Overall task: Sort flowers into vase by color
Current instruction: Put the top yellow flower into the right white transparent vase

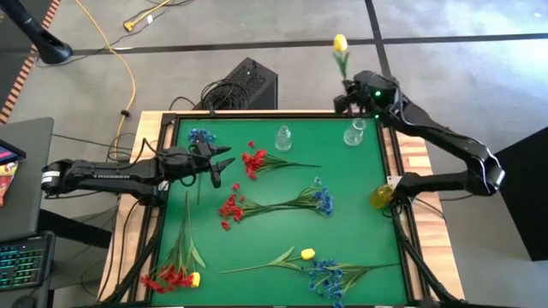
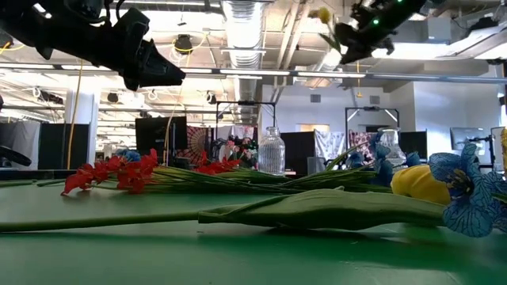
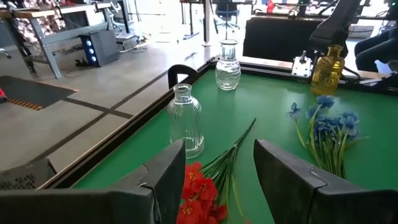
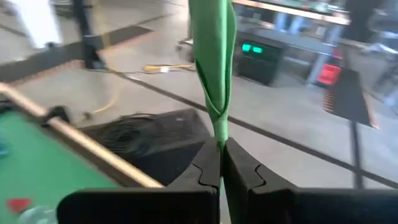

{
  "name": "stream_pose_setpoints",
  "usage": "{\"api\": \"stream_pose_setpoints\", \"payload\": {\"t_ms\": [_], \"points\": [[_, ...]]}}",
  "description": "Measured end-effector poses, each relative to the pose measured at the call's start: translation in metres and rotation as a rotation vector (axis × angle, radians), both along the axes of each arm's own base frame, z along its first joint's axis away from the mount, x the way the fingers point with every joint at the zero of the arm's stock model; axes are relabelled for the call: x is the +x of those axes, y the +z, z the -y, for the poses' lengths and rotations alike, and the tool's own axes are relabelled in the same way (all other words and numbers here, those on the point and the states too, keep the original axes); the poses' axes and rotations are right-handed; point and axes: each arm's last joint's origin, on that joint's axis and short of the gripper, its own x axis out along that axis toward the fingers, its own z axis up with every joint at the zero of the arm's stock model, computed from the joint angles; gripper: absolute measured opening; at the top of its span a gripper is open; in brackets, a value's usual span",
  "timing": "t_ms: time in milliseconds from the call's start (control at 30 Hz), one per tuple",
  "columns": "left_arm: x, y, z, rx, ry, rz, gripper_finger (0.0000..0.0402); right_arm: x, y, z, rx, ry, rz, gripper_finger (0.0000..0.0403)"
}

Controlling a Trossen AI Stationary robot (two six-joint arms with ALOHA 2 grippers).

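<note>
The right gripper (image 1: pixel 349 96) is pinched tight on the stem of a yellow tulip (image 1: pixel 340 43), held at the far edge of the green table (image 1: pixel 360 197) with the bud reaching out past the rim. The right wrist view shows the stem (image 4: pixel 214 74) and its folded leaf clamped between the two closed fingers. Just beside the gripper stands a clear glass vase (image 1: pixel 355 133), with a second clear vase (image 1: pixel 283 138) further along the same far edge and an amber vase (image 1: pixel 382 197) at the right rim.

The step in hand looks like delivery — one yellow flower lifted and waiting to go into a vase. The next move calls for turning the stem downward and lining its tip over a narrow neck, most likely the near clear vase, before the fingers part.

The left gripper (image 1: pixel 218 162) hangs with its fingers partly open above a red spray (image 1: pixel 254 160), carrying nothing; a blue spray (image 1: pixel 201 137) lies just beside it.

On the table lie another red spray (image 1: pixel 229 210) next to a blue one (image 1: pixel 323 199), a second yellow tulip (image 1: pixel 306 254), more blue blooms (image 1: pixel 330 278) and a red-and-yellow bunch (image 1: pixel 175 276) — most of the sorting is not yet done.
</note>
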Motion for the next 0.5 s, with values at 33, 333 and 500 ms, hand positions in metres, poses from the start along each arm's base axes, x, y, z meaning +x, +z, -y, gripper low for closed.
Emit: {"api": "stream_pose_setpoints", "payload": {"t_ms": [33, 333, 500], "points": [[0.000, 0.000, 0.000, 0.001, 0.000, -0.001, 0.0181, -0.004, 0.001, 0.001, 0.001, -0.016, -0.003, 0.0031], [0.000, -0.003, 0.000, 0.000, -0.001, -0.029, 0.0181, -0.033, 0.000, 0.006, 0.051, -0.141, -0.035, 0.0031], [-0.001, -0.003, 0.000, 0.000, -0.001, -0.038, 0.0181, -0.042, -0.025, 0.003, 0.022, -0.163, 0.003, 0.0029]]}}
